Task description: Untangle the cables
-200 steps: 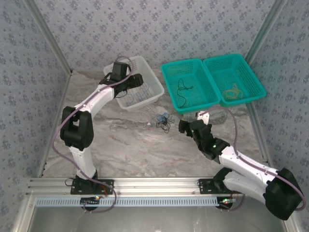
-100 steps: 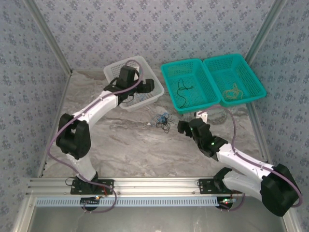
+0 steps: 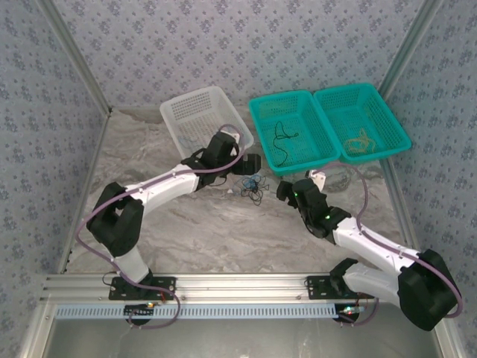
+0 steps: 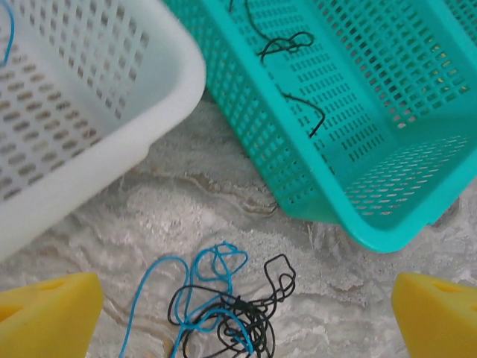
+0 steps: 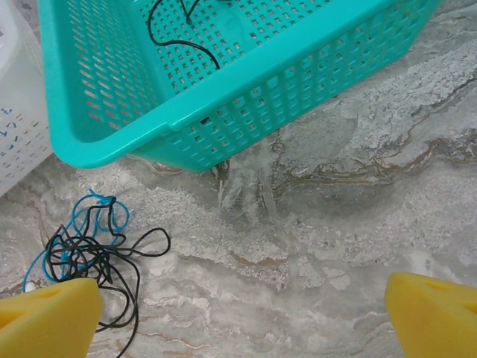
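Note:
A tangle of thin blue and black cables [image 3: 252, 186] lies on the marble table in front of the baskets. My left gripper [image 3: 250, 164] hovers just behind it, open and holding nothing. In the left wrist view the knot [image 4: 223, 306] lies between the yellow fingertips [image 4: 45, 317]. My right gripper [image 3: 288, 192] stands open to the right of the tangle. In the right wrist view the cables [image 5: 89, 250] lie by its left fingertip [image 5: 48, 321]. One black cable [image 3: 282, 140] lies in the left teal basket [image 3: 279, 96]. A yellow-tan one [image 3: 361, 140] lies in the right teal basket [image 3: 343, 87].
A white basket [image 3: 170, 127] stands at the back left, close against the left arm's wrist; a blue strand [image 4: 7, 33] shows inside it. The teal basket's near corner [image 4: 373, 239] overhangs the table just behind the tangle. Patterned walls close in both sides.
The left arm has swung from over the white basket down and to the right, to just behind the tangle, and its jaws have opened wider. The right arm has barely shifted.

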Motion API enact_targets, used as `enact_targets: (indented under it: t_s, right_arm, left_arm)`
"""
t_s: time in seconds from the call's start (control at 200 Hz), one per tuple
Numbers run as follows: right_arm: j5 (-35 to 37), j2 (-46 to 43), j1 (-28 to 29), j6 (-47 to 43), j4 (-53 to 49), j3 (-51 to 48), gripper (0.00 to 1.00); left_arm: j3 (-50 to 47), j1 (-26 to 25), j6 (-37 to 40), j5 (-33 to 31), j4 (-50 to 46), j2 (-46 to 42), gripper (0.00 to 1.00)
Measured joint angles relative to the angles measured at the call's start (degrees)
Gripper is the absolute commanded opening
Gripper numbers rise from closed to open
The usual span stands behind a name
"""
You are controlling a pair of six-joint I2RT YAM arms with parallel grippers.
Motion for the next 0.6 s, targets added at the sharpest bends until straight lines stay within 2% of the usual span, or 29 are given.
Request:
enact_targets:
  t_s: [0.205, 0.455, 0.6]
  right_arm:
    - [-0.20, 0.70, -0.35, 0.59, -0.87, 0.42, 1.00]
    - [-0.70, 2.05, -0.90, 1.03, -1.27, 0.94, 1.00]
    - [-1.05, 2.99, -0.94, 1.51, -1.46, 1.53, 0.99]
  left_arm:
    - [-1.57, -1.27, -7.32, 2.64, -0.04, 0.00, 0.95]
    - [0.02, -2.84, -7.76, 3.04, -7.37, 3.82, 0.77]
    - [1.14, -3.19, -6.60, 2.19, -10.97, 6.86, 0.62]
